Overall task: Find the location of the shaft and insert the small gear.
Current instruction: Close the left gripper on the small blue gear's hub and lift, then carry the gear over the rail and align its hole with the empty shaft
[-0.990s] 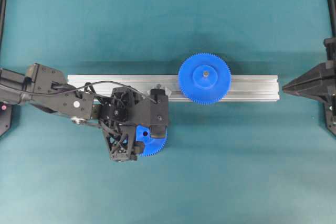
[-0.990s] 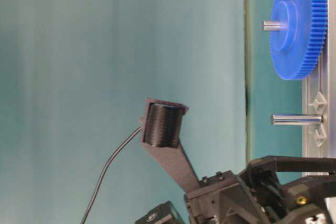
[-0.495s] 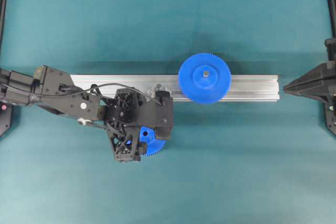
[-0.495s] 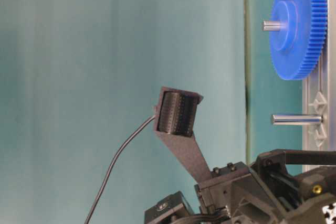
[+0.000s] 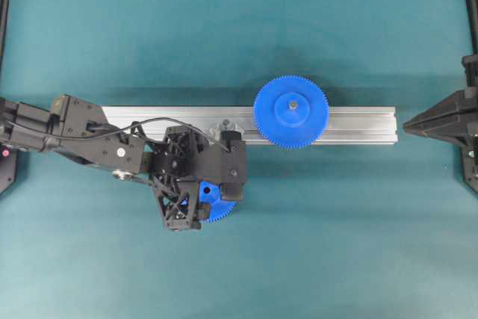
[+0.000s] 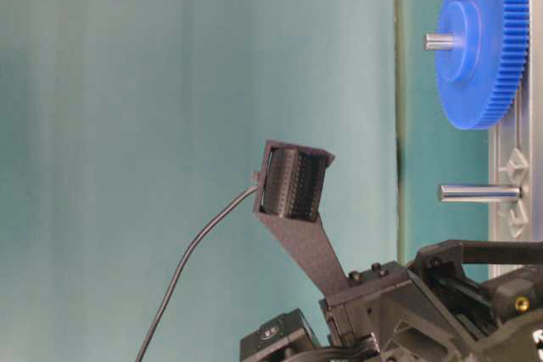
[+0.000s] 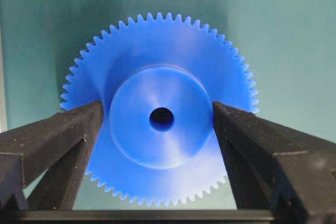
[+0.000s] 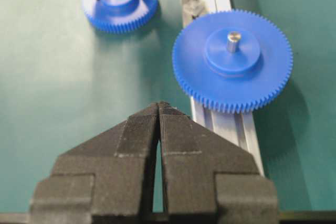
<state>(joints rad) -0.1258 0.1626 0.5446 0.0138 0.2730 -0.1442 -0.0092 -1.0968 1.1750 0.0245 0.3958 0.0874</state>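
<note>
Now the small gear [image 7: 160, 124] lies flat, hub up.

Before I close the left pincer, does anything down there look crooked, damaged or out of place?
Nothing stands out. The small gear lies flat on the mat, hub up, between the open fingers of the left pincer. The shaft stands bare and straight on the rail, beside the large gear.

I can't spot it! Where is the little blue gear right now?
In the overhead view the small gear lies flat on the green mat, left of centre, just below the rail, between the open fingers of the left gripper.
</note>
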